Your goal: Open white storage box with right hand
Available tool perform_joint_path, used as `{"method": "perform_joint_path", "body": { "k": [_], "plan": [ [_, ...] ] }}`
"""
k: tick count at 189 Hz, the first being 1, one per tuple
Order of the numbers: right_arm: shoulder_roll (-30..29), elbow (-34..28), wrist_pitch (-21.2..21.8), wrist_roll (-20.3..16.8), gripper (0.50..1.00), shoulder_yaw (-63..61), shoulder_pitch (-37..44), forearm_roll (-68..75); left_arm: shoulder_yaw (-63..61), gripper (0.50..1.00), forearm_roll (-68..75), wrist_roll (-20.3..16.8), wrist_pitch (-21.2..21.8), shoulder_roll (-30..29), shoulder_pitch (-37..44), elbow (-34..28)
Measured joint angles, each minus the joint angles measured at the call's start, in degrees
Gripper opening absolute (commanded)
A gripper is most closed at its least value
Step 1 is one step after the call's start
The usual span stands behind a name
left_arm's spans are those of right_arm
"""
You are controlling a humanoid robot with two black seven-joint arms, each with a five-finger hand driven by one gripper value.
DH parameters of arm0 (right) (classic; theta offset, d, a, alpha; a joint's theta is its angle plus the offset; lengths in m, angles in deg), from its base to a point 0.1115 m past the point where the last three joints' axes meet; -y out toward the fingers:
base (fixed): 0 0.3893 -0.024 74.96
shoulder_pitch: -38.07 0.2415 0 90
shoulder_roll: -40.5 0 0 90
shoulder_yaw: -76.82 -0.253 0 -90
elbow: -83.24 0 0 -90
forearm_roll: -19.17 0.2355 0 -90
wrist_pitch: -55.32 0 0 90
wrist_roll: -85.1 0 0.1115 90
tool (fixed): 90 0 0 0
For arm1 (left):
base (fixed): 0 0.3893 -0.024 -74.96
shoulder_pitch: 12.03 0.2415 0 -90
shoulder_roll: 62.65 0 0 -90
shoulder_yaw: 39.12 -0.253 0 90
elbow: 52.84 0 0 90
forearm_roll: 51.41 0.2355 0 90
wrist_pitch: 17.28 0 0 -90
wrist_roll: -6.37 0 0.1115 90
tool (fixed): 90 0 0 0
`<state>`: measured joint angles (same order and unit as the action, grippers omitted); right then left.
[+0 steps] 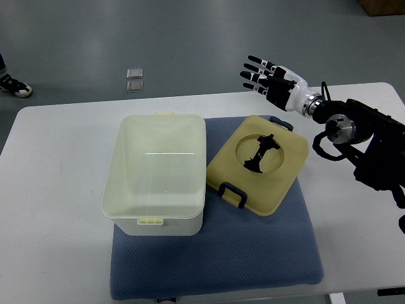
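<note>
One box (156,171), open, sits on a blue mat (253,253) at table (50,190) centre, lid (258,163) tilted against its right side; right hand (269,79), fingers spread and empty, hovers beyond; a careless sweep could dislodge the lid

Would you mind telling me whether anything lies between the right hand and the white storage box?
Yes: the tan tray with black handles lies on the blue mat between the open right hand and the white storage box, just right of the box.
</note>
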<state>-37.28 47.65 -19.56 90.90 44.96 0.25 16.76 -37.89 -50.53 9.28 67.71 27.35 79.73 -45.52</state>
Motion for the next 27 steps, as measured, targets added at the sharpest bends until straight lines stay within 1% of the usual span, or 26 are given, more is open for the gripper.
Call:
{"method": "perform_joint_path", "body": {
  "k": [27],
  "plan": [
    [-0.61,0.00,0.50,0.00,0.924,-0.07,-0.43,0.06,0.00,1.000,0.00,0.00,0.00,0.00,0.00,0.00]
  ]
}}
